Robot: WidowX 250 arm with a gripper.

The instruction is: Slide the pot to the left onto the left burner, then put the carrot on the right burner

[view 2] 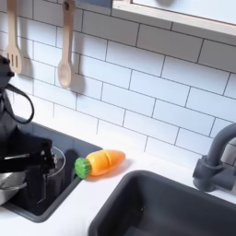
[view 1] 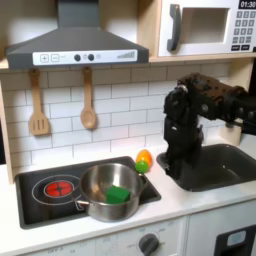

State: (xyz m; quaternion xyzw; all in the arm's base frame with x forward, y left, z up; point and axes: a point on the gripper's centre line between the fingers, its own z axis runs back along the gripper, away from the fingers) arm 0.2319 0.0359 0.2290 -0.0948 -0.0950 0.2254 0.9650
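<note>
Pincer (view 1: 176,166) hangs above the sink edge, right of the cooktop in the first exterior view; jaws too dark to tell gap, touching nothing visible. Pot (view 1: 109,192) sits on right burner. Carrot (view 2: 101,163) lies on table beside cooktop corner. Left burner (view 1: 60,187) bare.

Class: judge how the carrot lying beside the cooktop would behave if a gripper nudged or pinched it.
The carrot lies on its side and looks rounded and tapered, so it would probably roll in a curve. Its glossy, moulded surface suggests stiff, light plastic, possibly slippery when pinched.

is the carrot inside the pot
No, in the first exterior view the carrot lies on the counter beside the cooktop's back-right corner.
</note>
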